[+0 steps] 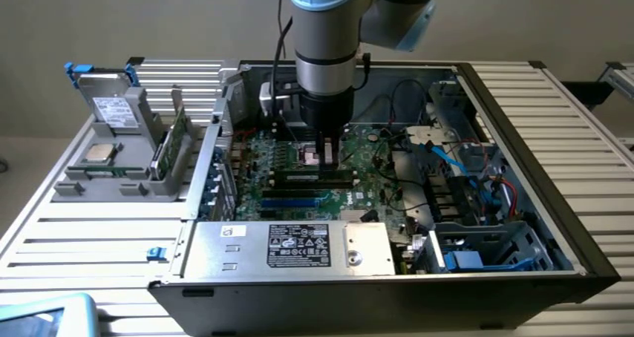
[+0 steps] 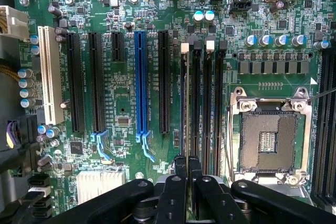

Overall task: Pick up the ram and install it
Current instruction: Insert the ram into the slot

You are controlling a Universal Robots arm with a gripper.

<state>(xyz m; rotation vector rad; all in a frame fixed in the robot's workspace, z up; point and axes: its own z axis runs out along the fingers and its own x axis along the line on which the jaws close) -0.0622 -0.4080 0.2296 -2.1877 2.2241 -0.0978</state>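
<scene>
The ram (image 2: pixel 183 103) is right at the gripper (image 2: pixel 187 160). In the wrist view it shows edge-on, a thin pale strip running straight out from between the two black fingertips (image 2: pixel 180 167). The fingers are drawn almost together with only that strip between them, so they look clamped on the ram.

The strip lies along the outermost of the four dark memory slots (image 2: pixel 197 103), the one nearest the long black expansion slot (image 2: pixel 164 82) and furthest from the open processor socket (image 2: pixel 268 140). I cannot tell whether it is fully seated.

In the exterior view the arm (image 1: pixel 327 47) comes straight down just above the middle of the frame. Its tip is low over the green motherboard (image 1: pixel 297 196), inside the open computer case (image 1: pixel 554 166).

Well apart, at the exterior view's left, a grey holder (image 1: pixel 119 187) sits on the slatted table (image 1: pixel 99 237). Another green stick (image 1: pixel 166 148) stands in it on edge. A small silver chip (image 1: pixel 97 153) lies beside it, and a grey drive with blue handles (image 1: pixel 114 105) leans behind it.
</scene>
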